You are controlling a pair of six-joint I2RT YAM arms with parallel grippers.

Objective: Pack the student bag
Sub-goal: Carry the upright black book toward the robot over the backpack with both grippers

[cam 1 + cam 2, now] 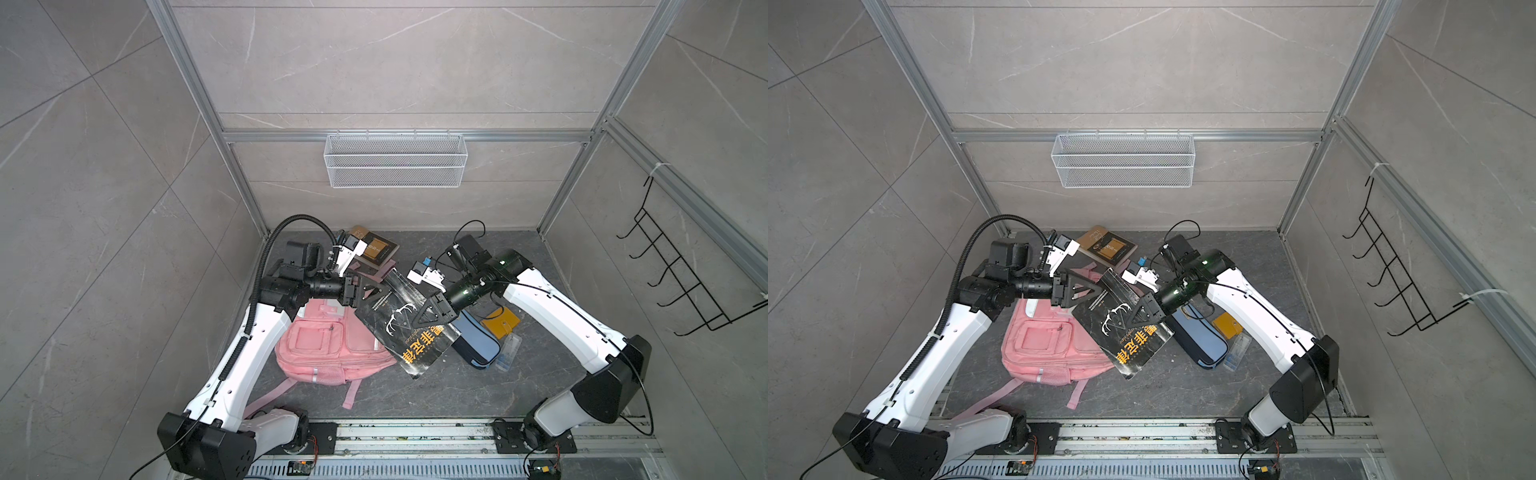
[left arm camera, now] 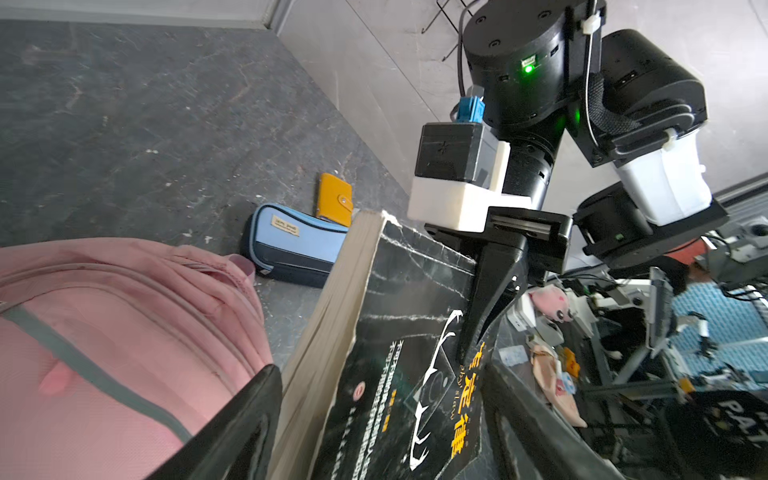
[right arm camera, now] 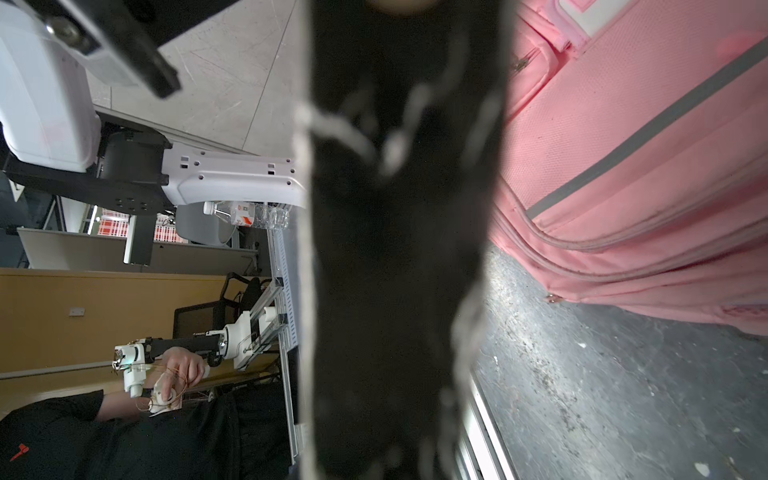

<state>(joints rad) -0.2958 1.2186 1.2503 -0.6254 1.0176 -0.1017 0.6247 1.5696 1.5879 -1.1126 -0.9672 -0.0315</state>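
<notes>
Left gripper [image 1: 376,293]: left of centre, jaws spread wide astride the book's [image 1: 399,332] upper corner; whether they press it is unclear.
Bag [image 1: 328,345]: pink, lying on the dark bench [image 1: 457,390], lower left of centre, pockets up.
Book: black, tilted, overlapping the bag's right edge.
Right gripper [image 1: 420,321]: centre frame, clamped on the book.
Case [image 1: 478,345]: blue, right of the book, on the bench.

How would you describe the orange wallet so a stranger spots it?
In a top view, find the pink backpack on the dark floor; right of it, past the black book, lies a blue pencil case. Beside that sits the wallet: flat, mustard-orange, with a snap tab.
</notes>
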